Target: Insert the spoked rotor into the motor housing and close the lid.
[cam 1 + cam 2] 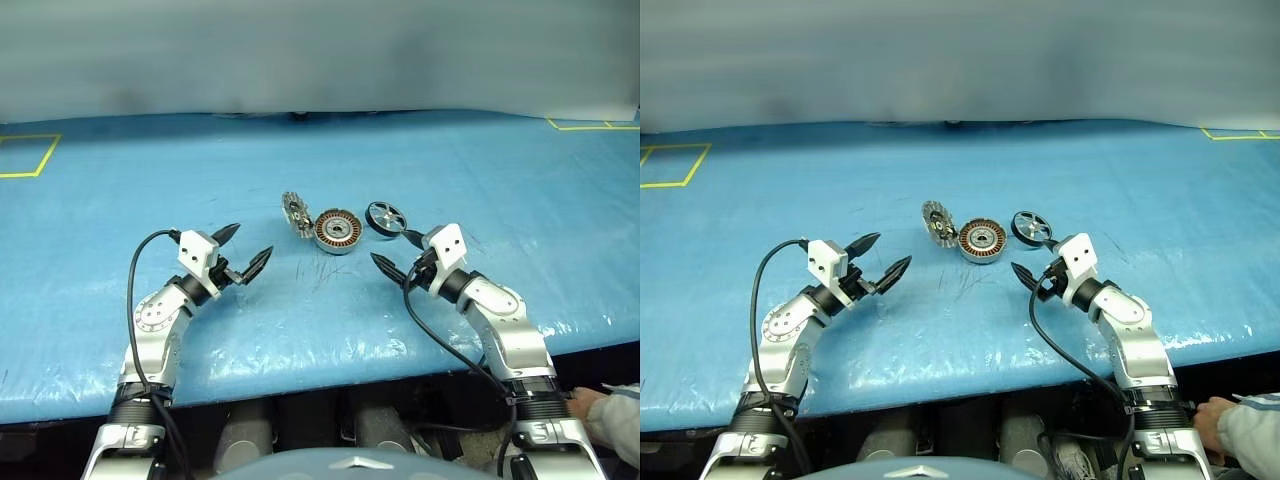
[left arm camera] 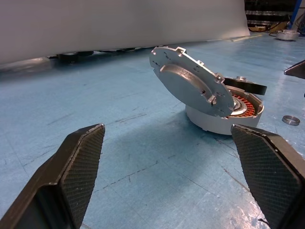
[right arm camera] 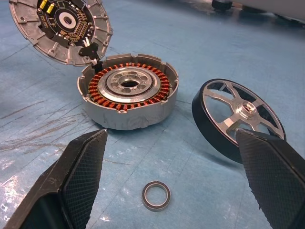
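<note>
Copper-wound motor housing [image 3: 127, 95] on blue table [image 1: 450, 170], lid [image 3: 59, 29] propped against it, spoked rotor [image 3: 238, 117] just beside, left pincer [image 1: 244, 250] and right pincer [image 1: 394, 254] both released, empty

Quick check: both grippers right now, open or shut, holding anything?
Left gripper: open, holding nothing.
Right gripper: open, holding nothing; the spoked rotor lies on the table just beyond it.
</note>
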{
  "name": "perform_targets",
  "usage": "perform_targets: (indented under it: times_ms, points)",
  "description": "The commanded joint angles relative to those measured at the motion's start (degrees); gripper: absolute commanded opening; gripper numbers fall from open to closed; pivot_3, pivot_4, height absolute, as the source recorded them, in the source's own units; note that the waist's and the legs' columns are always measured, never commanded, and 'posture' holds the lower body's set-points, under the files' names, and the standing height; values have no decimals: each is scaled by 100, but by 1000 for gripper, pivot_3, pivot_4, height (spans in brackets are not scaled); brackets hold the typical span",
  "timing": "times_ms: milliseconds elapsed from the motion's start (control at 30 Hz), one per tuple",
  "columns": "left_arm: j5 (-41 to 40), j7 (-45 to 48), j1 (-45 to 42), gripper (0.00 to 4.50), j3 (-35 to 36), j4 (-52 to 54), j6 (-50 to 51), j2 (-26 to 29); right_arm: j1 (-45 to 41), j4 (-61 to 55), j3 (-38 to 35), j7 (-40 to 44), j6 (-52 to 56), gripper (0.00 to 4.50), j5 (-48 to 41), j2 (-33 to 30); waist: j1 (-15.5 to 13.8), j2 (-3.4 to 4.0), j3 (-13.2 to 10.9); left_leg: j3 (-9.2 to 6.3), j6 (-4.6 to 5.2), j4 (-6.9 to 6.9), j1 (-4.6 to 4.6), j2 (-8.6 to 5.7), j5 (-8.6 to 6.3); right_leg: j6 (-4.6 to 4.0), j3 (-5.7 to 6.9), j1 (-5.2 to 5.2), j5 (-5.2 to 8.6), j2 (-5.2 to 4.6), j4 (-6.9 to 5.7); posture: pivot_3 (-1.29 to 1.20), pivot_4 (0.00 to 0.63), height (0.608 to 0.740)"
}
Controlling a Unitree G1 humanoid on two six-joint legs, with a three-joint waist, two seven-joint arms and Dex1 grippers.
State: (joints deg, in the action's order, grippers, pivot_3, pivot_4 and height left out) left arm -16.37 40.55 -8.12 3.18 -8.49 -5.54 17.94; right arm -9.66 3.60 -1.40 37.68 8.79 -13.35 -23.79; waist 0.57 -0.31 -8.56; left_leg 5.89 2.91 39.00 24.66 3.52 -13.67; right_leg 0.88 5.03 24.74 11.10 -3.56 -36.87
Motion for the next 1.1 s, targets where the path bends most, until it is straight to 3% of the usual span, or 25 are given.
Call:
perform_targets:
  times_ms: [33, 1100]
  points:
    - [-9, 4, -93, 4500, 3, 25, -118, -21, -61, -95, -34, 38, -137, 4476, 11, -37, 0, 0, 0, 0, 0, 0, 0, 0, 0, 0, 0, 0, 0, 0, 0, 0, 150, 740]
    - [-24, 3, -72, 4500, -22, 20, -129, -38, -91, -29, -23, 52, -121, 4476, 91, -49, 0, 0, 0, 0, 0, 0, 0, 0, 0, 0, 0, 0, 0, 0, 0, 0, 150, 740]
